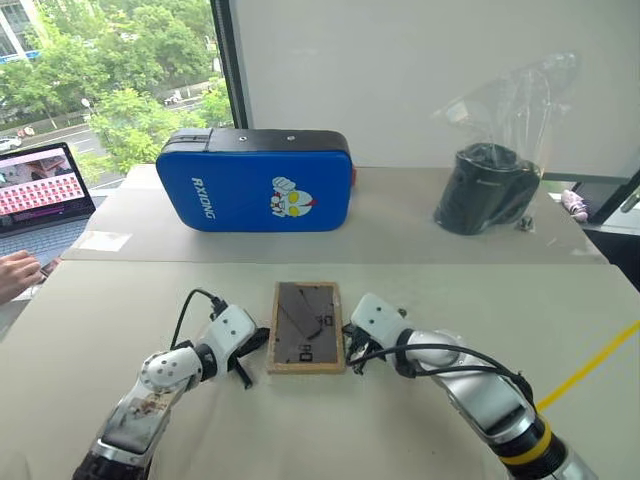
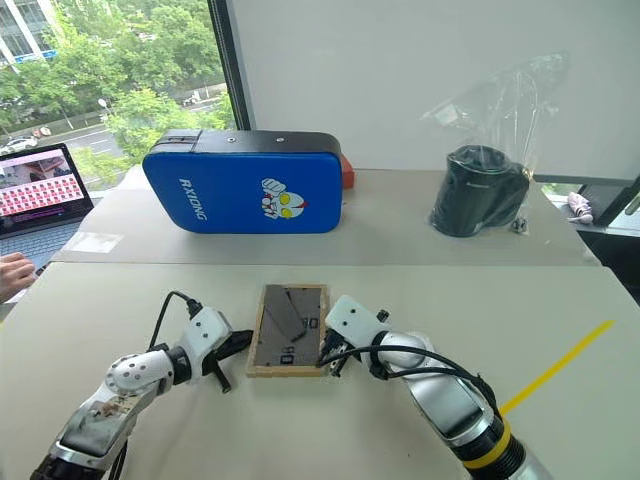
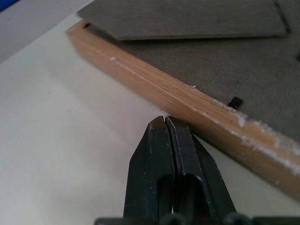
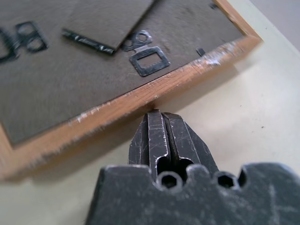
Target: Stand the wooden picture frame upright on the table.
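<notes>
The small light-wood picture frame point(image 1: 306, 327) is lying flat, face down, in the middle of the big beige counter point(image 1: 120, 300), with its dark grey back and fold-out stand facing up. The left tool point(image 3: 163, 121) and the right tool point(image 4: 158, 114) are both pinched tight shut with nothing in them, each tip pressing right up against a long wooden edge, one on each side. With the tips squeezing only the thin edges, the frame is risking sliding away or popping out and flopping back down if one side pushes harder.
</notes>
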